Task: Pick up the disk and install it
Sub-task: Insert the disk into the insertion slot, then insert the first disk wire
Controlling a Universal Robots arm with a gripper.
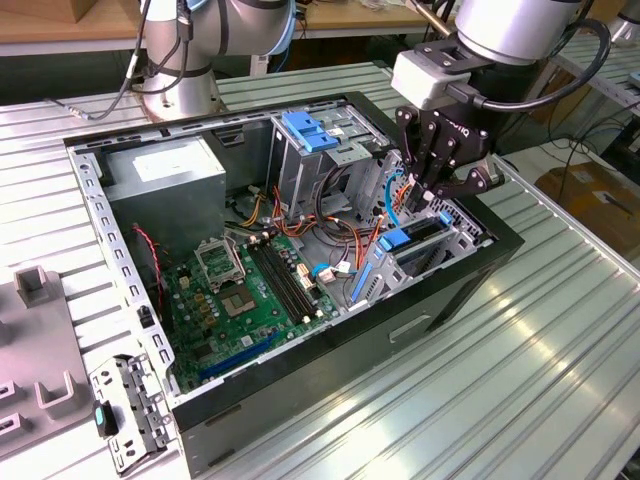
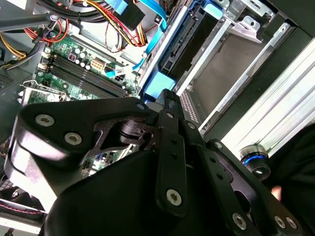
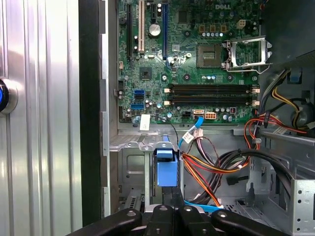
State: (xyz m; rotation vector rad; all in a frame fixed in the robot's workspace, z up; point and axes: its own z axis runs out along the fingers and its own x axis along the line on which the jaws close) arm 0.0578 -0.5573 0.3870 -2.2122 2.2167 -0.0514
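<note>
The disk (image 1: 410, 241) stands on edge in the metal bay at the near right corner of the open computer case (image 1: 300, 385). Its blue side rail shows in both wrist views, as a blue tab (image 3: 165, 170) and as a blue strip beside its dark edge (image 2: 158, 84). My gripper (image 1: 432, 196) hangs just above the disk's upper end. Its two black fingers are pressed together, and their tips (image 3: 172, 210) sit right at the blue tab (image 2: 165, 96). I cannot tell whether they touch the disk. Nothing shows between the fingers.
Inside the case lie a green motherboard (image 1: 245, 300), a grey power supply box (image 1: 165, 172), a tall metal cage with a blue handle (image 1: 308, 130) and loose orange, black and blue cables (image 3: 216, 169). A metal bracket (image 1: 130, 410) and grey fixtures (image 1: 35, 330) sit at the exterior view's left.
</note>
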